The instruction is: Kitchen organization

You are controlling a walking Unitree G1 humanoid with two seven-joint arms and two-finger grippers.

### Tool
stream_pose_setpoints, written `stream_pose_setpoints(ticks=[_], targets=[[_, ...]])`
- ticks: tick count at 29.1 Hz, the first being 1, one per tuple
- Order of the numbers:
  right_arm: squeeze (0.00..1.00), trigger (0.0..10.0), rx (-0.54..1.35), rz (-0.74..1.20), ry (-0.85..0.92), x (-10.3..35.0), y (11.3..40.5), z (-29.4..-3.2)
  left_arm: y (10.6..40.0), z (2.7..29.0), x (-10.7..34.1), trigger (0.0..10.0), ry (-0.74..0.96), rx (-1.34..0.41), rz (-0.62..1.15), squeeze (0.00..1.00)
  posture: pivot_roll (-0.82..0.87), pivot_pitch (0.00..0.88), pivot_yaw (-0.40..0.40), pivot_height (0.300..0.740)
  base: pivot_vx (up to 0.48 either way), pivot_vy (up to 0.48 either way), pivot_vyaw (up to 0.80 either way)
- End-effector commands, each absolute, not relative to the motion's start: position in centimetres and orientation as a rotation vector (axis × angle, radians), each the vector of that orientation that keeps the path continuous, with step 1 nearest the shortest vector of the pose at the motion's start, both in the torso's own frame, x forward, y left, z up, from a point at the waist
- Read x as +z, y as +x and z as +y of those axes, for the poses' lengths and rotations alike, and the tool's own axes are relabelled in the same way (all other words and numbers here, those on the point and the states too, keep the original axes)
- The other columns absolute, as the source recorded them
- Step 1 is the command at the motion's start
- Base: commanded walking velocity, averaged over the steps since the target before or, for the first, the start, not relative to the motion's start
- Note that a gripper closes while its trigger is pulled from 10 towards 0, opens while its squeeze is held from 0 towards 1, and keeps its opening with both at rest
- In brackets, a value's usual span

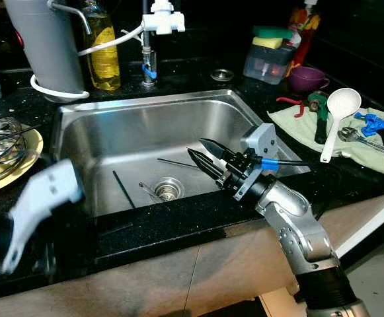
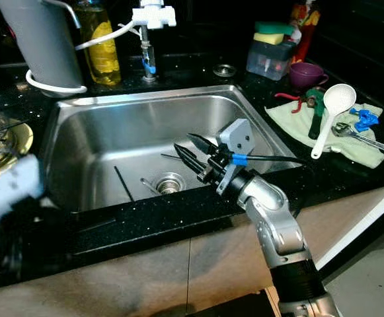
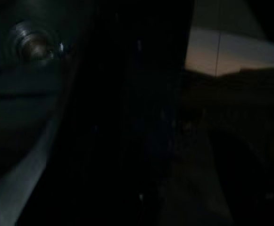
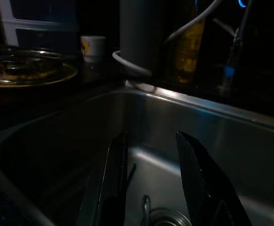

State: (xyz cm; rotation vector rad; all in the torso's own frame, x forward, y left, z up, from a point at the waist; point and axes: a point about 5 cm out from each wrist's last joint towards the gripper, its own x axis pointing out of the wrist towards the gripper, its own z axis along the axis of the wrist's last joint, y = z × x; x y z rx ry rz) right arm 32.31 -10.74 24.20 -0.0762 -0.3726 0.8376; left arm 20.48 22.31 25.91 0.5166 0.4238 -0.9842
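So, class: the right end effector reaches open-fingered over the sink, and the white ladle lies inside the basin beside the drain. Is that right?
Not quite. The right end effector does reach open over the sink, but the white ladle lies on the green cloth on the counter to the sink's right, as the left eye view shows.

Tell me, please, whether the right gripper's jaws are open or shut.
Open. The right gripper hangs over the sink, and the right wrist view shows a clear gap between its two black fingers, with nothing held.

arm: silver, jointed; right pincer (image 1: 201,151): black fingers; wrist: blue band, black cable
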Motion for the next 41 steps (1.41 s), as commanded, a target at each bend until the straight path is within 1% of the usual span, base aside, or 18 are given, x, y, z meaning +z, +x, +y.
stream_pose_setpoints(ticks=[1,4,14,15,16,17,28,41], targets=[[0.00,10.0,0.856,-0.365,-0.090,24.2,32.0,-10.4,20.2,22.3,25.2,10.0,0.531,-0.995,0.474,0.00,-0.03,0.179,-0.056,0.740,0.000,0.000,0.00],[0.00,10.0,0.856,-0.362,-0.091,24.2,32.0,-10.4,20.3,22.2,25.0,10.0,0.563,-0.981,0.463,0.00,-0.03,0.180,-0.057,0.740,0.000,0.000,0.00],[0.00,10.0,0.856,-0.354,-0.094,24.2,31.9,-10.4,20.8,22.0,24.4,10.0,0.560,-0.971,0.441,0.00,-0.03,0.179,-0.056,0.740,0.000,0.000,0.00],[0.00,10.0,0.856,-0.353,-0.094,24.2,31.9,-10.4,20.7,22.0,24.1,4.6,0.547,-0.976,0.452,0.00,-0.03,0.178,-0.055,0.740,0.000,0.000,0.00],[0.00,10.0,0.856,-0.353,-0.094,24.2,31.9,-10.4,20.7,22.0,24.1,4.6,0.547,-0.976,0.452,0.00,-0.03,0.178,-0.055,0.740,0.000,0.000,0.00],[0.00,10.0,0.856,-0.352,-0.095,24.2,31.9,-10.4,20.7,22.1,23.8,0.0,0.534,-0.982,0.466,0.00,-0.04,0.176,-0.054,0.740,0.000,0.000,0.00],[0.00,10.0,0.860,-0.350,-0.103,24.3,31.9,-10.4,20.6,22.3,23.5,0.0,0.517,-0.985,0.469,0.00,-0.03,0.170,-0.057,0.740,0.000,0.000,0.00],[0.00,10.0,0.829,-0.351,-0.104,24.4,32.2,-10.8,21.2,22.3,24.5,0.0,0.525,-0.958,0.411,0.00,-0.03,0.169,-0.056,0.740,0.000,0.000,0.00]])
